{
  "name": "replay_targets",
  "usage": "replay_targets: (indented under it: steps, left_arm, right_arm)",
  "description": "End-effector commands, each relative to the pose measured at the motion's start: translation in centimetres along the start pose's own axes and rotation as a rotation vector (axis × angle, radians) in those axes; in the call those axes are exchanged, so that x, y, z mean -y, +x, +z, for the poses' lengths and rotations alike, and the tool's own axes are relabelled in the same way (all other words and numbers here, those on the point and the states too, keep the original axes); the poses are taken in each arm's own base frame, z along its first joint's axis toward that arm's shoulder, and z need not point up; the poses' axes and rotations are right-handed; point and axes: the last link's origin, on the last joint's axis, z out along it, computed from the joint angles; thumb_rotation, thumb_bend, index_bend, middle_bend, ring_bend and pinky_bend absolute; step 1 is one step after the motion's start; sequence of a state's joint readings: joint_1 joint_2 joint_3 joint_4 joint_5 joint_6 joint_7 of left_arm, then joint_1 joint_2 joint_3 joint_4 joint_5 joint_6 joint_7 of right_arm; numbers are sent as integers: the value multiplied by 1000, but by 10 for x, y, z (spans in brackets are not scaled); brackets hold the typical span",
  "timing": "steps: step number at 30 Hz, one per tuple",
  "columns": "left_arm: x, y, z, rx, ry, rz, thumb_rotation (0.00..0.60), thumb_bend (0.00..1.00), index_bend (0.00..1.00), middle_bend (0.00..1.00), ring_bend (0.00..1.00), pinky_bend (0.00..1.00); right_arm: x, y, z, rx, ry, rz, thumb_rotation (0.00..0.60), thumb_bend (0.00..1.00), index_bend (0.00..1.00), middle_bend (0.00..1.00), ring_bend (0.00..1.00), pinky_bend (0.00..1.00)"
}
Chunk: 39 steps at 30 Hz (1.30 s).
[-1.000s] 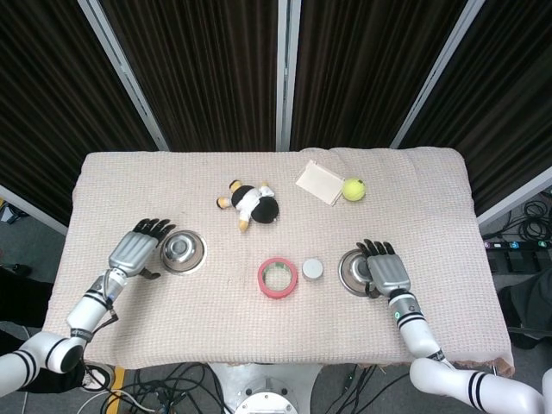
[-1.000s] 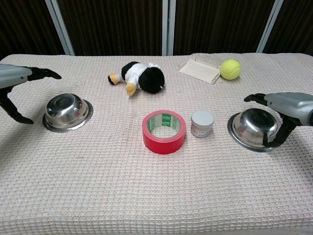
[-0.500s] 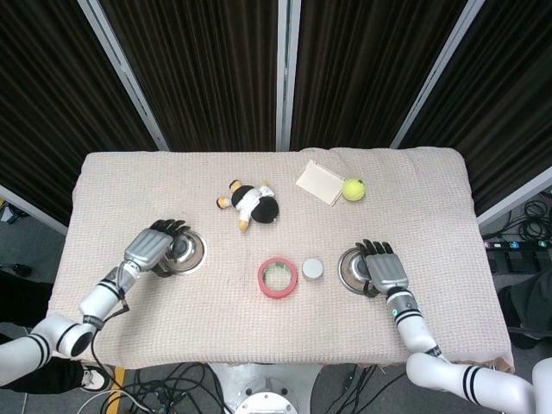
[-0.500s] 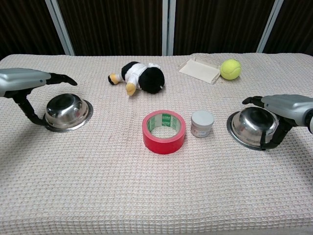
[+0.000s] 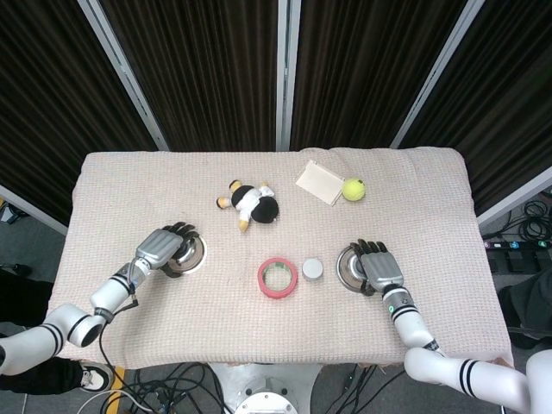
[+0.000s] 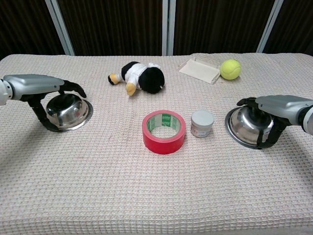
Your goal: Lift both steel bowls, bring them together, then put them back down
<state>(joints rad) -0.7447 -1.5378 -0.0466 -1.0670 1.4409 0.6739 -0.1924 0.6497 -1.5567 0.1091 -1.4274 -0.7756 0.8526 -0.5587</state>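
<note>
The left steel bowl (image 5: 185, 254) (image 6: 69, 109) lies upside down on the cloth. My left hand (image 5: 161, 247) (image 6: 41, 86) arches over it, fingers curled past its far rim and thumb at the near rim, not yet holding it. The right steel bowl (image 5: 350, 268) (image 6: 246, 125), also upside down, lies flat on the cloth. My right hand (image 5: 378, 266) (image 6: 279, 104) grips it, fingers over the top and thumb under the rim.
A red tape roll (image 5: 278, 278) (image 6: 164, 131) and a small white jar (image 5: 312, 268) (image 6: 202, 123) sit between the bowls. Further back lie a plush toy (image 6: 139, 77), a white tray (image 6: 199, 70) and a tennis ball (image 6: 230, 69). The table's front edge (image 5: 259, 360) is well behind both hands.
My left hand has moved right from beside the bowl and come over it. My right hand's fingers have wrapped further over its bowl, which still lies flat.
</note>
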Motion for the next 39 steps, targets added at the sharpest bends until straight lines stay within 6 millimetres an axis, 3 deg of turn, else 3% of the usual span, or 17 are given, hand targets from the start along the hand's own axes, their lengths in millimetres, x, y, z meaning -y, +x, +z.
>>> replay_targets:
  steps: [1, 12, 24, 27, 33, 39]
  left_arm:
    - [1, -1, 0, 0, 2, -10, 600, 128, 192, 135, 91, 294]
    - [0, -1, -2, -18, -3, -50, 600, 215, 363, 358, 309, 507]
    - [-3, 12, -9, -124, -19, -86, 600, 301, 440, 428, 386, 573]
    - [-3, 26, -17, -237, -27, -88, 600, 305, 446, 432, 392, 578]
    - [-9, 52, -53, -669, -22, -226, 600, 304, 445, 432, 398, 580]
    - [-38, 49, -73, -914, -141, -637, 600, 300, 446, 432, 399, 580]
  right_arm:
    - [2, 0, 1, 0, 9, -2, 600, 89, 1, 37, 0, 44]
    - [1, 2, -2, -48, 19, 16, 600, 108, 365, 304, 193, 242]
    - [-11, 17, -14, -133, 13, 81, 600, 146, 434, 358, 245, 302]
    - [-17, 28, -26, -197, 11, 121, 600, 152, 434, 358, 245, 303]
    - [-27, 58, -54, -436, 46, 264, 600, 153, 434, 358, 245, 305]
    - [-5, 69, -58, -711, 246, 534, 600, 152, 434, 354, 245, 308]
